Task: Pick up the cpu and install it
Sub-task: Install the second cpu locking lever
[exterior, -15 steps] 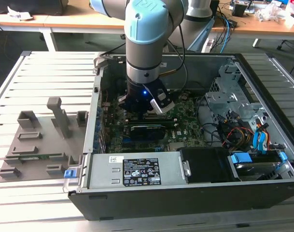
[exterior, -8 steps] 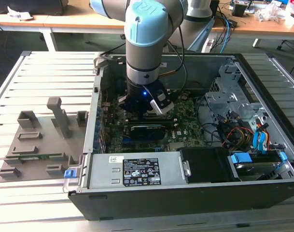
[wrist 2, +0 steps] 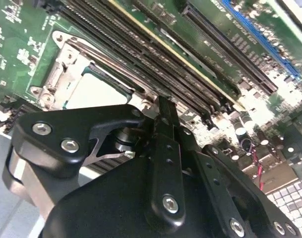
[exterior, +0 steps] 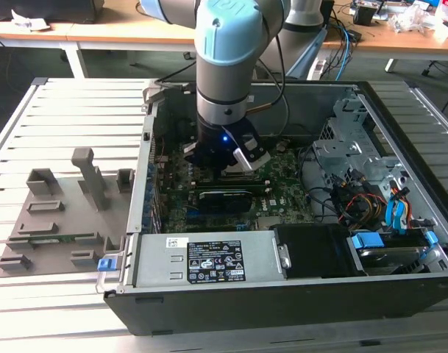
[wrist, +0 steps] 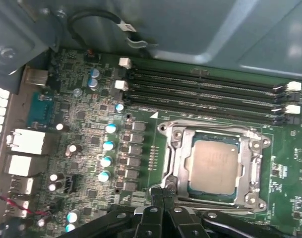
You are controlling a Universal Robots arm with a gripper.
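Slatted pale desk, ribs running across. Open black computer case lies directly on it, toward exterior view's right. Grey moulded holder tray with upright blocks lies on desk at exterior view's left, just beside case. Small blue clip at tray's corner.

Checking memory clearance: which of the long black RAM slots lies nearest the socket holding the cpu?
The outermost slot, running directly alongside the socket's metal frame around the cpu; the other slots lie beyond it, toward the case wall.
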